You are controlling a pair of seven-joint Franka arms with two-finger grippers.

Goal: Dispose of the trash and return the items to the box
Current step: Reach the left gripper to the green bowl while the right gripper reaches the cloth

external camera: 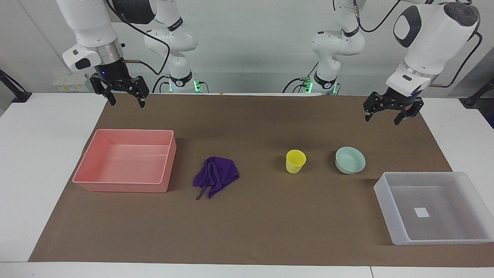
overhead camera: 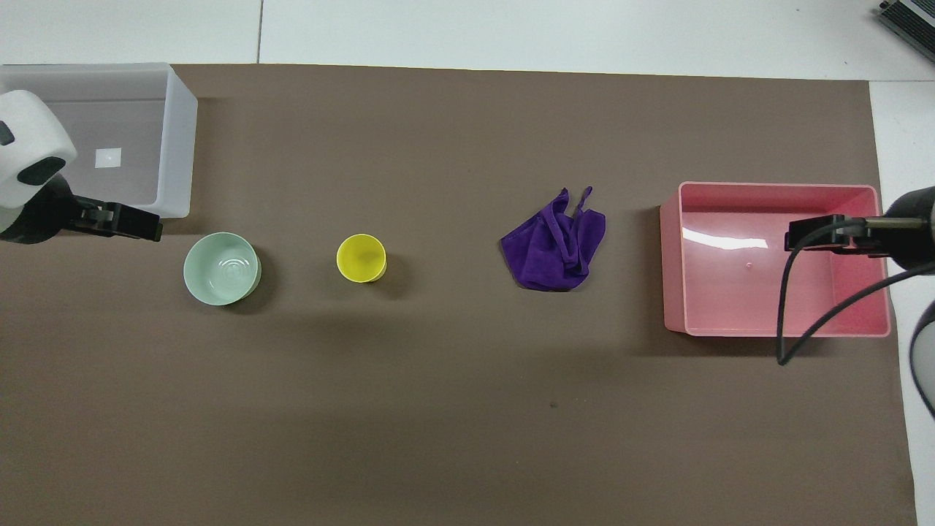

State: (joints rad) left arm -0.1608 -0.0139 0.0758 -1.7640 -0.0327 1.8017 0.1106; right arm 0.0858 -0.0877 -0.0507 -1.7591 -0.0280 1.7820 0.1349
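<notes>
Overhead view shows us ripples in the round bowl (overhead camera: 221,267); left tool (external camera: 384,111) and right tool (external camera: 124,93) gape empty well away from the crumpled cloth (external camera: 215,175).

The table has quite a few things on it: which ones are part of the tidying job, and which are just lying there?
Part of the job:
- purple cloth, the trash
- yellow cup
- mint-green bowl
- frosted white tray, where cup and bowl go
- pink bin, empty, probably for the trash

Just there:
- brown mat under everything
</notes>
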